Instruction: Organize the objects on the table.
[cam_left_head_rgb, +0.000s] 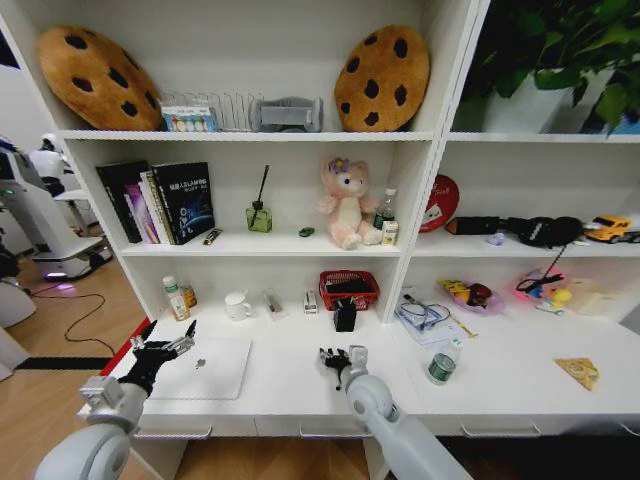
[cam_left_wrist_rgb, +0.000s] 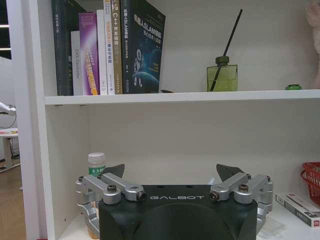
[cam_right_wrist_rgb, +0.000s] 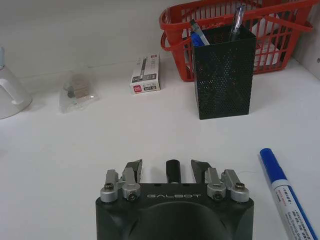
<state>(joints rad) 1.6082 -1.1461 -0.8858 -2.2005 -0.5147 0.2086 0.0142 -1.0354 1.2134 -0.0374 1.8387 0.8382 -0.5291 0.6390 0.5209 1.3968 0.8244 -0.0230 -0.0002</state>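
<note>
I see the white desk (cam_left_head_rgb: 300, 385) with the silver laptop (cam_left_head_rgb: 205, 368) lying flat and closed at its near left, long axis left to right. My left gripper (cam_left_head_rgb: 170, 347) hovers spread wide over the laptop's left edge. My right gripper (cam_left_head_rgb: 335, 358), fingers parted and empty, sits near centre; a blue marker (cam_right_wrist_rgb: 286, 195) lies just right of it, pointing far-near. The black mesh pen holder (cam_right_wrist_rgb: 223, 71) stands beyond, before the red basket (cam_right_wrist_rgb: 260, 35).

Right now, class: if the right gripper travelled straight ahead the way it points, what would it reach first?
Probably the black-capped marker just ahead of it; the black mesh pen holder stands off to one side. The right gripper is open; depth is uncertain.
</note>
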